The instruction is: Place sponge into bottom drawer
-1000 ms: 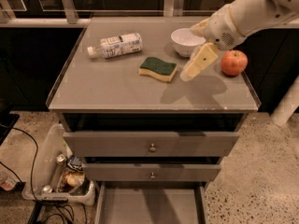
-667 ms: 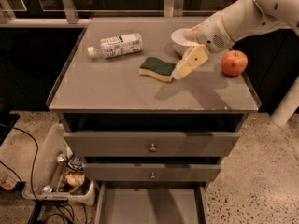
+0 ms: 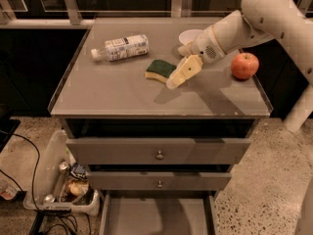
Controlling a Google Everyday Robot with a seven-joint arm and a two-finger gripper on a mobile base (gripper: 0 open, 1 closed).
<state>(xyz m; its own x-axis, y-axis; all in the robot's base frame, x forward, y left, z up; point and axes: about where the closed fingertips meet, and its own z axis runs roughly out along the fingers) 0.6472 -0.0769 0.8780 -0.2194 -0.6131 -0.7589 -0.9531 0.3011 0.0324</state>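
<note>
The sponge [image 3: 159, 70], dark green on top with a yellow body, lies flat on the grey cabinet top [image 3: 122, 89] near its middle. My gripper [image 3: 177, 76] comes in from the right on the cream arm and hangs low over the top, right beside the sponge's right edge. Whether it touches the sponge does not show. The bottom drawer [image 3: 156, 214] is pulled out at the foot of the cabinet, a shallow grey tray with a bare floor. The two knobbed drawers above it are only slightly out.
A plastic bottle [image 3: 120, 47] lies on its side at the back left of the top. A white bowl [image 3: 190, 35] sits behind the gripper and a red apple [image 3: 244, 65] at the right. A clear bin [image 3: 63, 182] of cans and wrappers stands on the floor at the left.
My gripper has moved left and down from near the apple to the sponge's right side. The sponge, bottle, bowl and apple have not moved.
</note>
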